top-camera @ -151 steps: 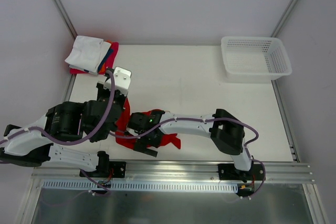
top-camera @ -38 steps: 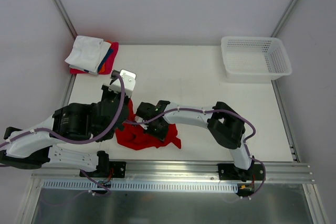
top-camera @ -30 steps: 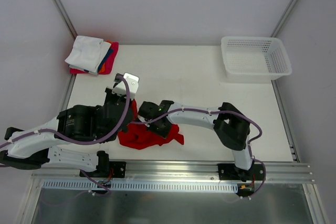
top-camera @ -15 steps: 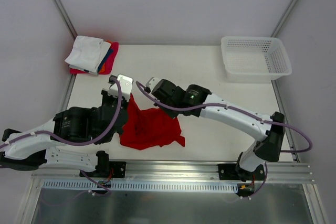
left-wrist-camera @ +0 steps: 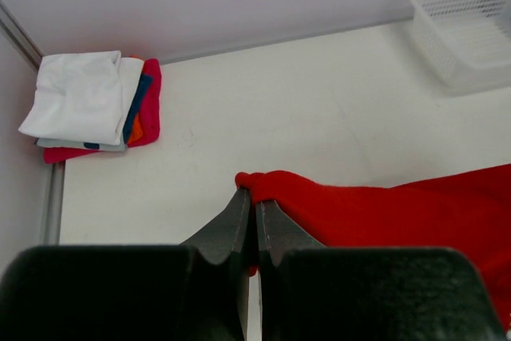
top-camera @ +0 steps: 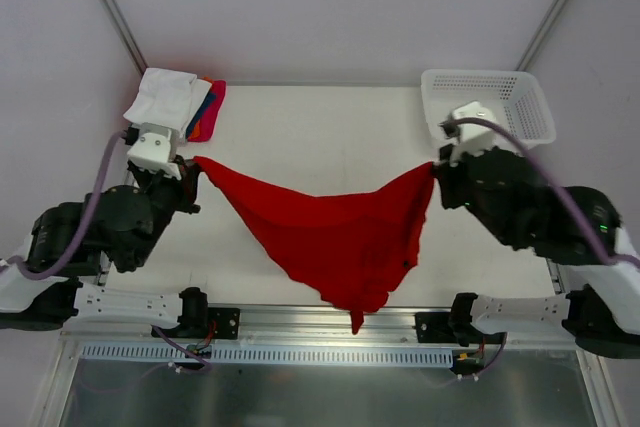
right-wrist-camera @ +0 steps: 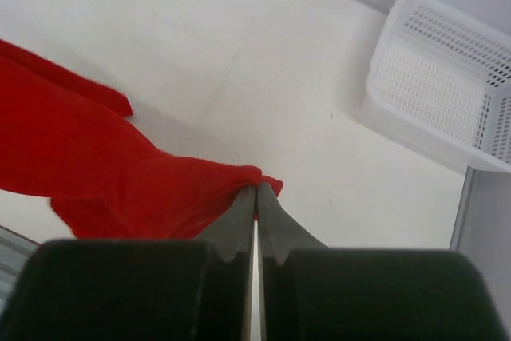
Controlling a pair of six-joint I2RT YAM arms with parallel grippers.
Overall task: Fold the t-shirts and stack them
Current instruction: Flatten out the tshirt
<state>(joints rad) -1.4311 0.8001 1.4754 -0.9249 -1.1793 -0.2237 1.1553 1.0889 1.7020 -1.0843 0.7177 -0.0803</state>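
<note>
PROGRESS: folded shirt stack (top-camera: 172, 102) lies at far-left corner of bench (top-camera: 330, 127) | red t-shirt (top-camera: 340, 232) hangs spread over bench, unfolded | left gripper (left-wrist-camera: 249, 212) and right gripper (right-wrist-camera: 256, 197) each clenched on one top corner | TO DO: fold it, add to stack

Red t-shirt (left-wrist-camera: 399, 213) cut off at edge, lower folded shirts (left-wrist-camera: 148, 105) mostly covered

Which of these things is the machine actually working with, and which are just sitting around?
Part of the job:
- red t-shirt, held up by two corners and stretched wide above the table
- stack of folded shirts, far left corner, white one on top

Just lying about:
- white mesh basket, far right corner, with nothing touching it
</note>
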